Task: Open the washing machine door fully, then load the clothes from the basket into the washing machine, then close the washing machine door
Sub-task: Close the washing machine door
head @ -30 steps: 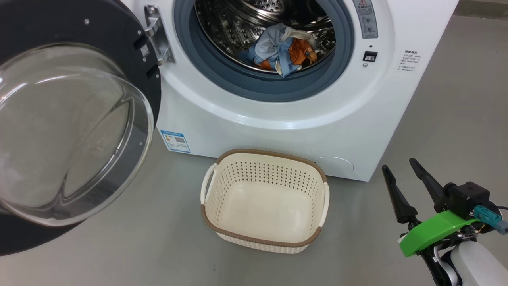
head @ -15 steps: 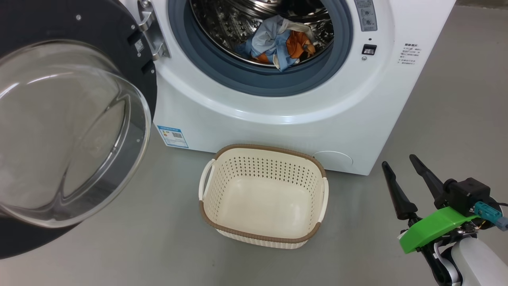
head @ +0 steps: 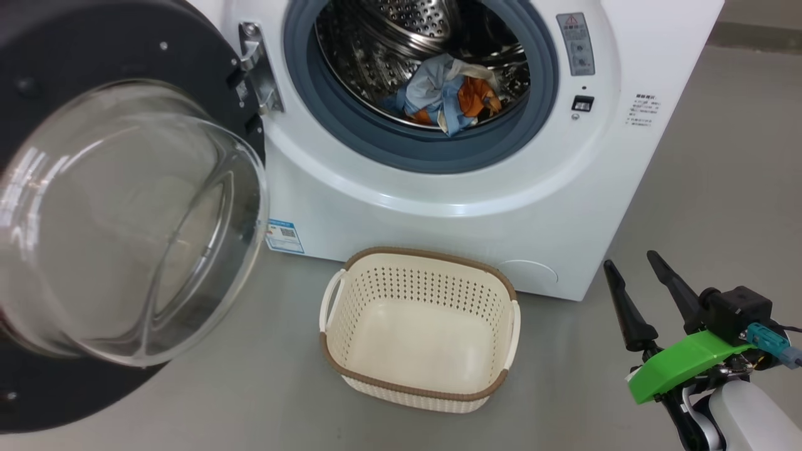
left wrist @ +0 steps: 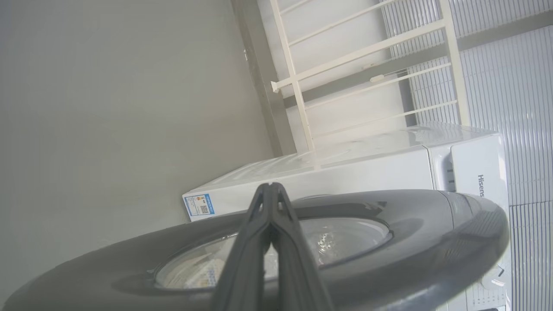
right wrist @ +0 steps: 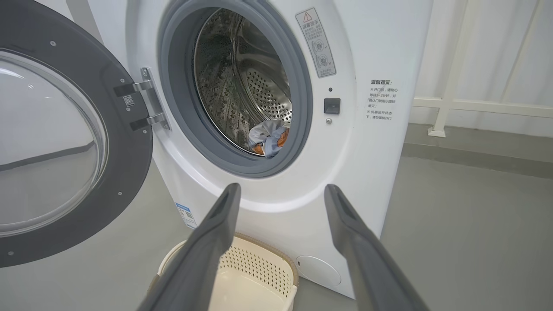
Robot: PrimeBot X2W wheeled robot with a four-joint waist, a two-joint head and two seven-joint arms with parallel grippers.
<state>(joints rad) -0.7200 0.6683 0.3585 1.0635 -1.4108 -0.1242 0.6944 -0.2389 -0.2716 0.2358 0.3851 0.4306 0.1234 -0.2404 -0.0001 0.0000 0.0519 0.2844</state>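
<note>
At the far left the washing machine door [head: 125,219] stands swung wide open on its steel hinge [head: 257,69], the inner side with its bulging glass bowl facing the head camera. In the left wrist view the left gripper [left wrist: 270,190] lies along the door's glossy black outer face with its two fingers pressed together and nothing between them; whether they touch the door cannot be told. Just right of the hinge is the washing machine [head: 438,207], a blue label sticker [head: 285,235] at its lower front corner and the grey-blue gasket [head: 351,125] ringing the open mouth. The clothes [head: 448,94], a bundle of light-blue, orange and white cloth, lie inside on the bottom of the perforated steel drum [head: 401,56]. On the grey floor [head: 720,188] just in front of the machine sits the basket [head: 416,382], upright, its bare cream bottom showing. Well to the right of it, near the lower right corner, the right gripper [head: 629,259] hangs above the floor with its fingers spread wide and holding nothing, a green part [head: 683,366] at its base; in the right wrist view its fingers point toward the machine's front below the mouth.
</note>
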